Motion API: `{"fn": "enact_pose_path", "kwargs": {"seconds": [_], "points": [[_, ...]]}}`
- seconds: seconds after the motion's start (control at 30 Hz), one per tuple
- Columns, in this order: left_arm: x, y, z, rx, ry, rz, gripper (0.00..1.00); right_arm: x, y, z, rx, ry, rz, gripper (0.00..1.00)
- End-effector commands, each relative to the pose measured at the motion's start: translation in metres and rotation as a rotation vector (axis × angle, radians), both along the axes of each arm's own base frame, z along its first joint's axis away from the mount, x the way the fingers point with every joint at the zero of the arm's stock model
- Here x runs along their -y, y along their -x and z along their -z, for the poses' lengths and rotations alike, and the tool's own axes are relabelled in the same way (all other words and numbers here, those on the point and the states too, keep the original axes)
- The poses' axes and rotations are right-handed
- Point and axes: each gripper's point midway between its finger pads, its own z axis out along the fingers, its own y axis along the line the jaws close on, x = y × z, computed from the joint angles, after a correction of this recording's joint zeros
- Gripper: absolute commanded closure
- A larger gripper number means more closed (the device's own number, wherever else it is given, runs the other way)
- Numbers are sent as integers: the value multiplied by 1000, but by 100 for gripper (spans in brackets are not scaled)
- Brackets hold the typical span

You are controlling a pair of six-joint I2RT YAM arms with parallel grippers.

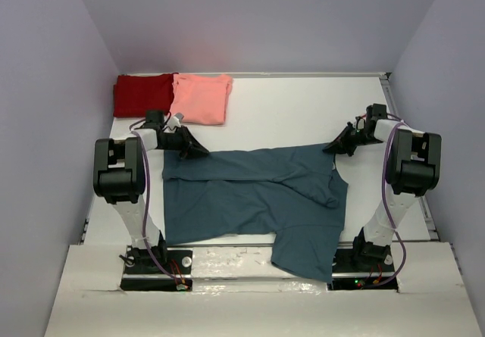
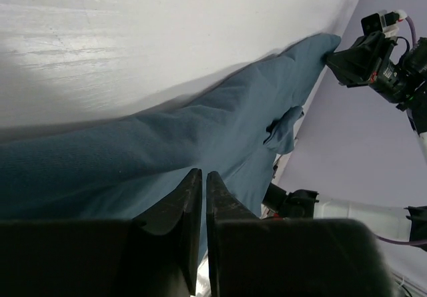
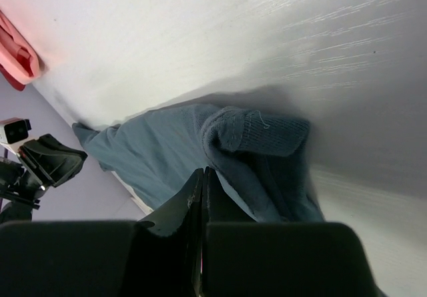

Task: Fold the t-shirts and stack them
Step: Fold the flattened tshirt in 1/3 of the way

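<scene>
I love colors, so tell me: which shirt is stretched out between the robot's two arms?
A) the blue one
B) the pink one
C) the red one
A: the blue t-shirt stretches between the left end effector and the right end effector, while the red t-shirt and pink t-shirt lie side by side at the far left.

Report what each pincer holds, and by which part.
Both are shut on the teal t-shirt: left pincer at its far left corner, right pincer at its far right corner.
</scene>
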Motion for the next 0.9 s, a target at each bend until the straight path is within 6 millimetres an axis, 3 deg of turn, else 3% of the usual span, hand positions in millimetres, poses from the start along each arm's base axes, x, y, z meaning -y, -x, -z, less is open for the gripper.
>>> {"fn": "enact_pose_path", "kwargs": {"seconds": [0.0,0.3,0.47,0.7,0.87], "points": [[1,2,-3,-23,33,14,84,6,-7,2,19,17,11,100],[-9,17,27,-111,-72,48,100,9,-12,4,14,34,18,100],[-24,23,49,-176,-198,20,100,19,-11,14,-32,101,29,100],[-35,8,54,-183,-276,-17,100,32,-13,26,-72,179,53,100],[-38,-8,53,-165,-311,-15,100,41,-34,26,-50,213,69,100]]}}
